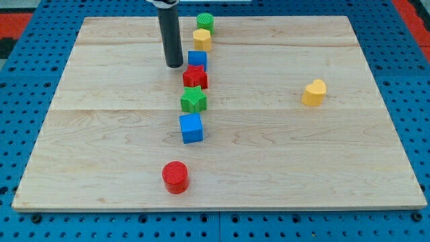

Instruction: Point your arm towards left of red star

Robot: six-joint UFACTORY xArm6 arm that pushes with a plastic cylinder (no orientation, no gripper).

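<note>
1. Pale wooden planks make up the table (282, 161), which rests on a blue pegboard base (27, 225) dotted with holes; a strip of red shows at the view's upper corners.
2. My arm carries no pincer, so no wide or narrow state can be told; it ends in a dark rod, and my tip (175, 65) rests on the wood near the view's top, left of centre.
3. The red star (195, 77) lies just to the view's right of my tip and slightly lower, close by, though whether the two touch cannot be told.
4. A loose column of blocks runs down the middle of the table. At its top sits a green cylinder (205, 21), with a yellow block (202, 38), its shape unclear, just below it.
5. Below that comes a blue block (197, 59), touching or nearly touching the red star's upper edge.
6. Under the red star lies a green star (193, 100), just beside it, and a blue cube (191, 128) follows directly beneath.
7. A red cylinder (175, 177) stands apart lower down, toward the view's bottom and a little left of the column.
8. A yellow heart-shaped block (314, 93) sits alone well off to the view's right, far from every other block.
</note>
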